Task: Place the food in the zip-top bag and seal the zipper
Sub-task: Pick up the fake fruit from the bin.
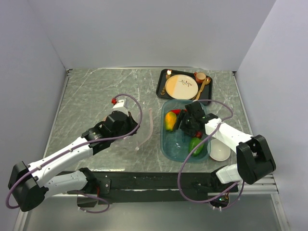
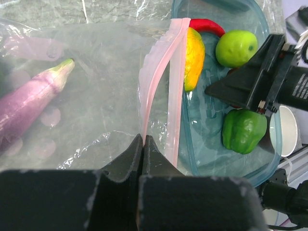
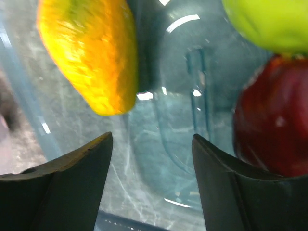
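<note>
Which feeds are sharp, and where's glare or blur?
Top external: sharp, evenly lit, though the zip-top bag nearly vanishes. Left wrist: crinkle glare hazes the purple eggplant. Right wrist: too close, yellow-orange piece blurred, highlights on the teal tray.

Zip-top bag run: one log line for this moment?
left gripper: shut on zip-top bag mouth | right gripper: open over teal tray | bagged: eggplant | zipper: unsealed

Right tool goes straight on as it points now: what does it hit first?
Likely the teal tray's bare floor, in the gap between the yellow-orange fruit and the dark red piece; depth is unclear.
</note>
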{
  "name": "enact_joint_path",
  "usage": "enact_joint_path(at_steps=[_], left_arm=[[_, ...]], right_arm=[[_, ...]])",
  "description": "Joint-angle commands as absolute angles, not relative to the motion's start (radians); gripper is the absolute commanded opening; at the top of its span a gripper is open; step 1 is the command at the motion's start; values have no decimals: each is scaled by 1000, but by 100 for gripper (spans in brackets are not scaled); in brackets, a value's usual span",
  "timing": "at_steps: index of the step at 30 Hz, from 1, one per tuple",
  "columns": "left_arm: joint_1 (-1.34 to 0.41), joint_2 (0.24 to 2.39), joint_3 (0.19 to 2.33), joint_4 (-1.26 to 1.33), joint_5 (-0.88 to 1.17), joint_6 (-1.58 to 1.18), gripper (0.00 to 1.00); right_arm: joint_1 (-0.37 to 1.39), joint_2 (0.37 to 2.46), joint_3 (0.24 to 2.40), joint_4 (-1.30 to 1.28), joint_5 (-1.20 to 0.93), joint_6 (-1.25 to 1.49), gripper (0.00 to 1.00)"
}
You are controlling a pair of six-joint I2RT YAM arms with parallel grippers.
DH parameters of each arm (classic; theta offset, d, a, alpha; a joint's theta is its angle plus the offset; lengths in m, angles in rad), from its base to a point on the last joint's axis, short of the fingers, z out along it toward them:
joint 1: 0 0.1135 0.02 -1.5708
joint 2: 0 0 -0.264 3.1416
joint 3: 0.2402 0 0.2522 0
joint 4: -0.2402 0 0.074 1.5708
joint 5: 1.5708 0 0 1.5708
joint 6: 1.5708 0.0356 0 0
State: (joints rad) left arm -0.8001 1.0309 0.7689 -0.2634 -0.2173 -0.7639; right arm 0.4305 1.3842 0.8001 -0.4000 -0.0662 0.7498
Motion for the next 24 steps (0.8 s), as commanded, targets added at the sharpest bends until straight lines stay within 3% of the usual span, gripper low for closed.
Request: enact_joint_path(at_steps=[1, 15, 24], left_arm=[[-804, 1008, 805, -252, -236, -764, 1], [-804, 1022, 831, -262, -247, -761, 1], [-804, 992, 805, -278, -253, -773, 1]], right_arm=[[423, 1387, 836, -265, -69, 744, 76], [423, 1584, 934, -247, -83, 701, 79], [422, 1618, 945, -241, -103, 670, 72]])
